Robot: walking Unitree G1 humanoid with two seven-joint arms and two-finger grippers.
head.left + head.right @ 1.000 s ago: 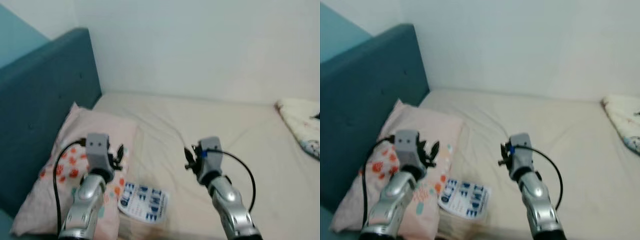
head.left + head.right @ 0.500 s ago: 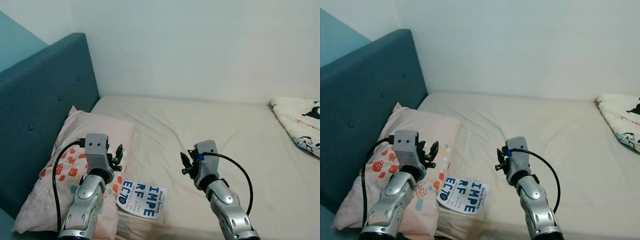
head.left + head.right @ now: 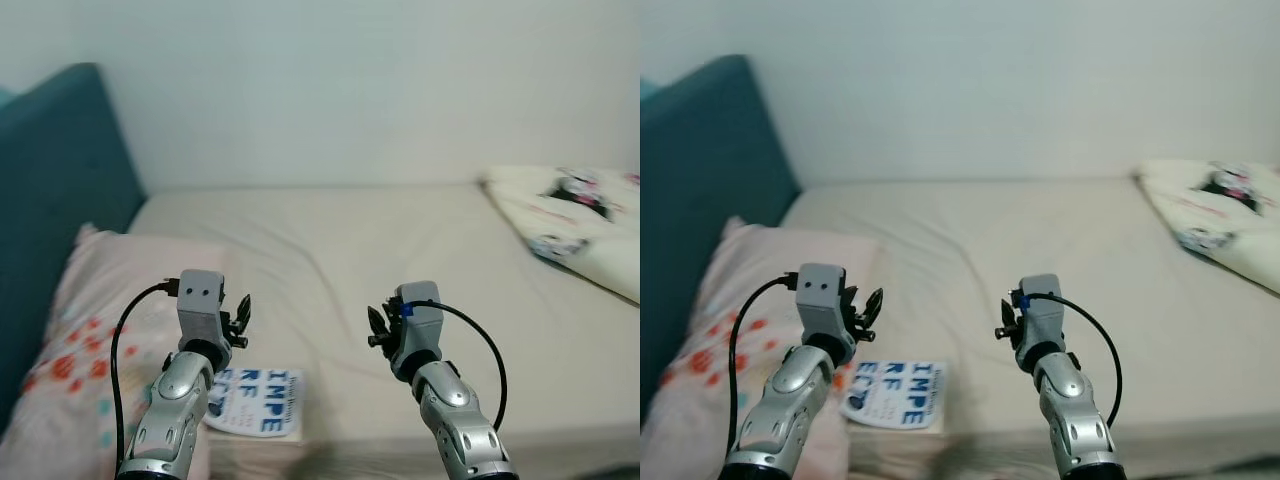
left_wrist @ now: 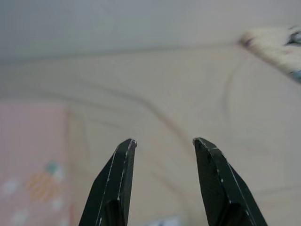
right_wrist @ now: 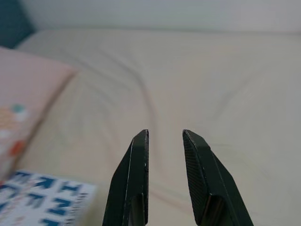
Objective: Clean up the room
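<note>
Since the look a moment ago, the whole picture has slid toward the robot's left, so the camera has turned, not the things. Less of the blue headboard (image 3: pixel 50 190) shows now at the head end of the bed, and much more of the white blanket (image 3: pixel 575 215) with black and pink cartoon prints shows at the far right side. Both arms are held up in front much as before.

The left end effector (image 4: pixel 162 143) hovers above the bed, its two black pointed fingers spread apart with nothing between them. The right end effector (image 5: pixel 164 134) also hovers above the bed, its fingers a little apart and holding nothing.

A book (image 3: pixel 250 402) lies flat near the front edge of the bed, just beside the pillow (image 3: pixel 70 350). Its cover is white and smooth with big blue letters, and its shape is a rectangle. The left arm is above its left side.

The pillow is soft and puffy, pale pink with small red and green prints. It sits at the head end of the bed, against the headboard. The headboard looks padded.

The bed (image 3: pixel 340 250) has a cream sheet that is soft, with long wrinkles running across it. The blanket is thick and lumpy. Behind the bed is a plain white wall (image 3: pixel 330 80).
</note>
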